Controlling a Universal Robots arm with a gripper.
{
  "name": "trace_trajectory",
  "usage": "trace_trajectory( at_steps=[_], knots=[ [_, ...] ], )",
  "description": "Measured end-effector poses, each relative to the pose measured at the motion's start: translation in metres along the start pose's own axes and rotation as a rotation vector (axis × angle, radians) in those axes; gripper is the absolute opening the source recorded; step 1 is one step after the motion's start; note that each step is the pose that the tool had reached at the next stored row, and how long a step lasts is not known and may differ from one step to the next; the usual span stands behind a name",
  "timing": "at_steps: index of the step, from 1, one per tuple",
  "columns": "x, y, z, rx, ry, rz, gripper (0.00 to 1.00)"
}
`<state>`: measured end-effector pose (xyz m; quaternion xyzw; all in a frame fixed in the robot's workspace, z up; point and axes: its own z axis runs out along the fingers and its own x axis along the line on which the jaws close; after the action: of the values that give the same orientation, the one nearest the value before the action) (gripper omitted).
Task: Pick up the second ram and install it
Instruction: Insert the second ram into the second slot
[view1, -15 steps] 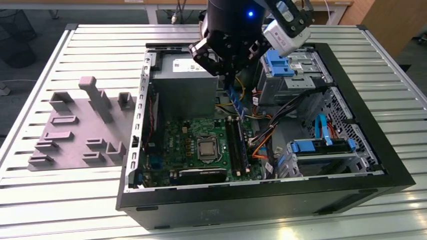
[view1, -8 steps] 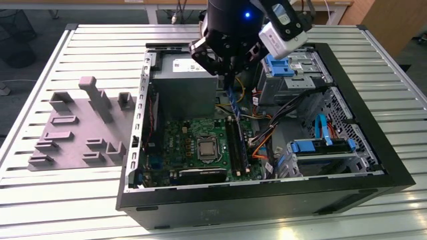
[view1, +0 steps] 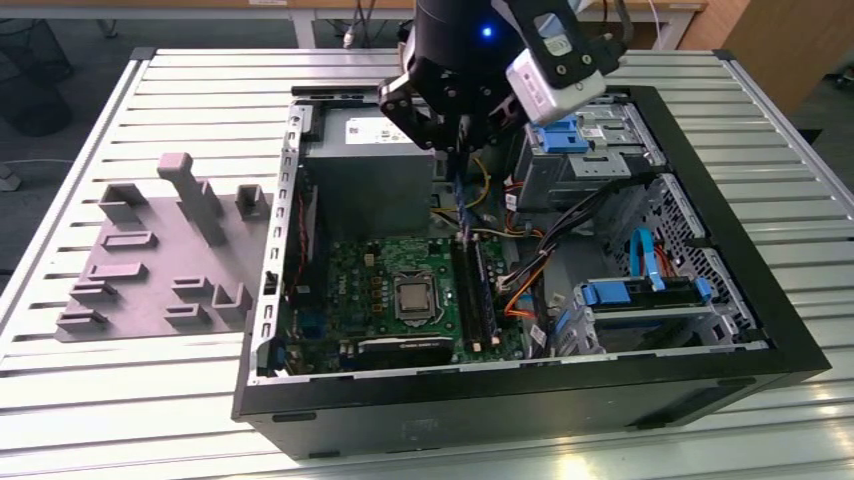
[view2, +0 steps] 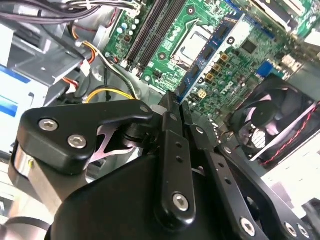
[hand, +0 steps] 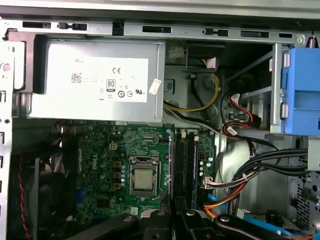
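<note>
Pincer (view1: 461, 148) clamps the second ram (view1: 462, 200), hanging upright – its lower end apparently just above the motherboard slots (view1: 478, 295) – inside the open computer case (view1: 534, 395) on the slatted worktop (view1: 801, 200).

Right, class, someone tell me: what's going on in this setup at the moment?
A robot arm's gripper is shut on the second ram, holding the thin stick on end inside an open computer case. The stick hangs over the motherboard, its lower end by the end of the memory slots nearest the power supply. It is not yet seated in a slot.
</note>
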<state>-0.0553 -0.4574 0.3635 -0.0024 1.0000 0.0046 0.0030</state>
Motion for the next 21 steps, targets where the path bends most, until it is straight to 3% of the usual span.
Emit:
trace_trajectory(
  at_steps=[4, 13, 21],
  knots=[
    [0.0000, 0.0000, 0.0004, 0.0004, -0.0004, 0.045, 0.14],
    [-0.0007, 0.0000, 0.0016, 0.0004, -0.0006, 0.056, 0.14],
    [-0.0076, -0.0001, 0.0099, 0.0007, -0.0006, 0.056, 0.14]
  ],
)
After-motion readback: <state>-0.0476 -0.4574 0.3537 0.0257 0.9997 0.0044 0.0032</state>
